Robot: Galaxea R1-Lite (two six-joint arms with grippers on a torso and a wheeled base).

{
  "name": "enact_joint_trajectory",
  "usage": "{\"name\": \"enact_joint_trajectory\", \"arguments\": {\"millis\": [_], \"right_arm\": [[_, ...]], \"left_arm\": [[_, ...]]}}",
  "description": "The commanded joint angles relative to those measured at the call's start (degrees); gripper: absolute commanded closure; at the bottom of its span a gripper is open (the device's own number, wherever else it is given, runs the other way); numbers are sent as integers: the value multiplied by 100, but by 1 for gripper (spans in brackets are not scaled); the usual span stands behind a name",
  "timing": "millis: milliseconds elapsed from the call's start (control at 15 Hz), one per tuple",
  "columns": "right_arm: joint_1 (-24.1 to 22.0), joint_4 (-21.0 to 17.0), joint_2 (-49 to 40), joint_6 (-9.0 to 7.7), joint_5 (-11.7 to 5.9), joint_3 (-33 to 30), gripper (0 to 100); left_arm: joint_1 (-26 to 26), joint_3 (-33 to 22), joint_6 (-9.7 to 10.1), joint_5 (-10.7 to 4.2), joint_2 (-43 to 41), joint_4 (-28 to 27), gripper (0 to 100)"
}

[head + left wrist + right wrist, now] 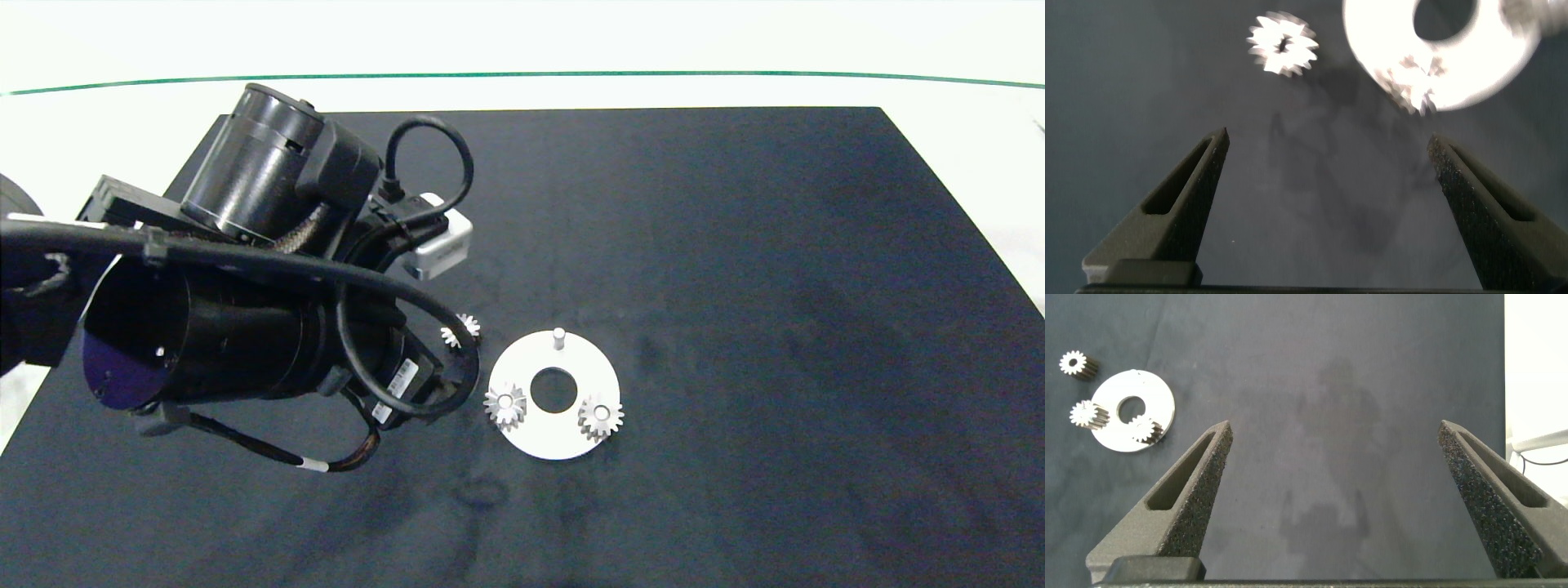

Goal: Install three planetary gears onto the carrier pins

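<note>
Taking the white disc (pixel 553 437) as the landmark, and starting from its near rim: two of the planetary gears already sit on carrier pins, one (pixel 505 406) on the near left of the centre hole and one (pixel 601 418) on the near right. Across the hole, at the far rim, the third pin (pixel 558 337) stands bare. The third gear (pixel 460 330) lies loose on the dark tabletop (pixel 735 286), just off the disc's far-left rim and partly behind the left arm's cable.

The left end effector (pixel 1327 163) hangs over the tabletop left of the disc with its fingers spread wide and nothing between them; in its wrist view the loose gear (pixel 1282 44) lies ahead of the fingertips, not between them. The right end effector (pixel 1335 449) is parked well away from the disc, fingers likewise spread and empty.

As I judge it, the risks are in the pick. The gear is small and lies close to the disc, so a finger coming down off-line could nudge the disc, shifting the bare pin. Gripped across its pointed teeth, the gear could tilt or slip, and a tilted bore would jam on the pin.
</note>
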State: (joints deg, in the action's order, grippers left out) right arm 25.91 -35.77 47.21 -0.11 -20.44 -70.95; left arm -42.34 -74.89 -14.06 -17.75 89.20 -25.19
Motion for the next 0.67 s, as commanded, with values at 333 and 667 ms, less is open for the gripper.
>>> {"name": "enact_joint_trajectory", "arguments": {"millis": [333, 667], "right_arm": [[2, -9, -19, -77, -3, 64, 0], [-7, 35, 25, -86, -3, 116, 0]], "left_arm": [[349, -272, 404, -9, 520, 515, 0], [411, -254, 395, -9, 651, 629, 0]]}}
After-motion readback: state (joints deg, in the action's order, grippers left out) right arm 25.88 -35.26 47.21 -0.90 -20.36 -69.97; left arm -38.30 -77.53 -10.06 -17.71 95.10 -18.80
